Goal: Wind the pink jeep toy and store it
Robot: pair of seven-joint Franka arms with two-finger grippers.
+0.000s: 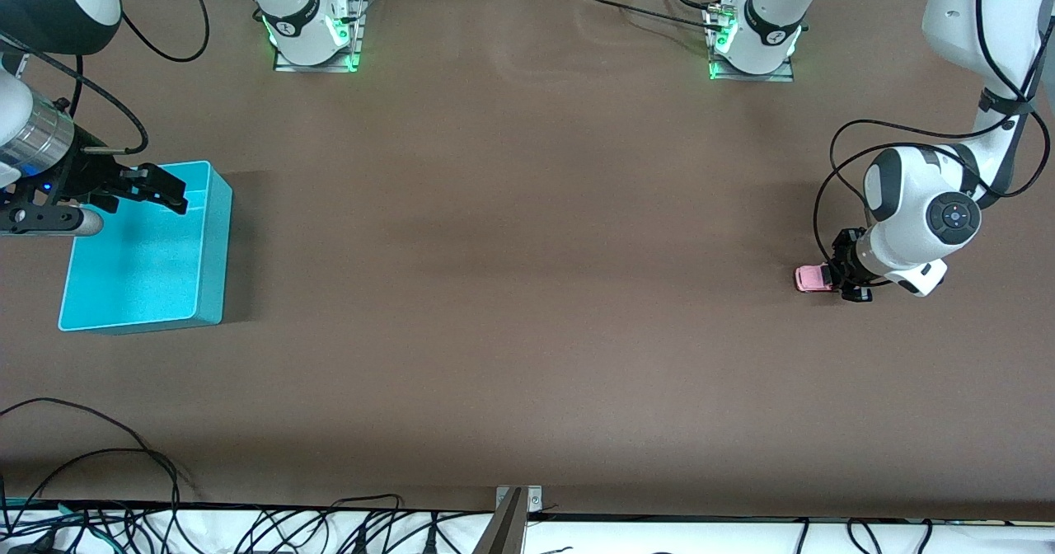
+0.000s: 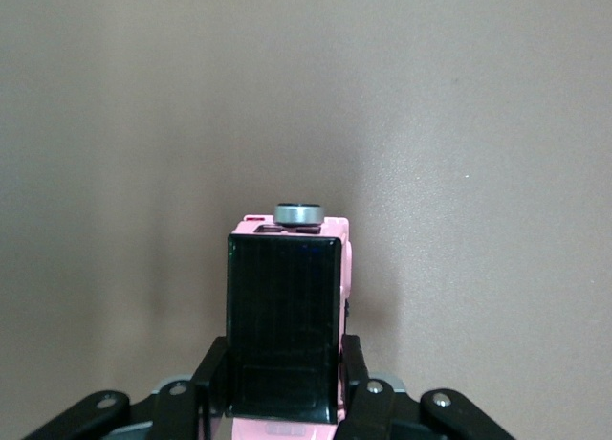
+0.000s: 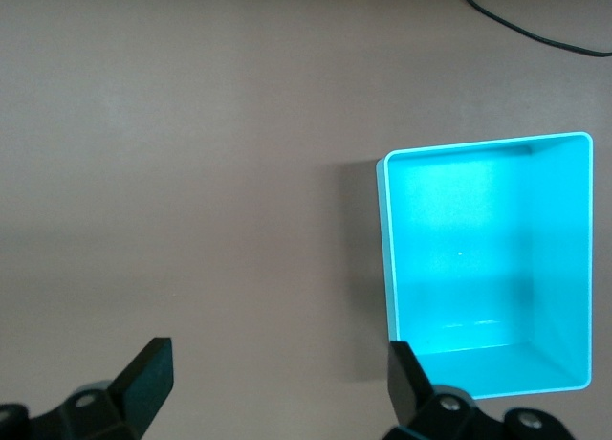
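Observation:
The pink jeep toy (image 1: 810, 279), light pink with a black roof, sits low at the table surface at the left arm's end of the table. My left gripper (image 1: 842, 274) is shut on it. In the left wrist view the black fingers (image 2: 212, 375) press both sides of the jeep (image 2: 284, 306), which points away from the wrist and has a grey round knob at its far end. The turquoise bin (image 1: 140, 265) stands empty at the right arm's end. My right gripper (image 1: 169, 194) is open and empty over the bin's edge; its view shows the bin (image 3: 478, 258) beside the gripper (image 3: 277, 378).
Both arm bases (image 1: 311, 35) (image 1: 754, 39) stand along the table edge farthest from the front camera. Loose black cables (image 1: 99, 455) lie at the edge nearest the front camera, with a metal bracket (image 1: 518, 500) mid-edge. Bare brown table (image 1: 527, 249) stretches between bin and jeep.

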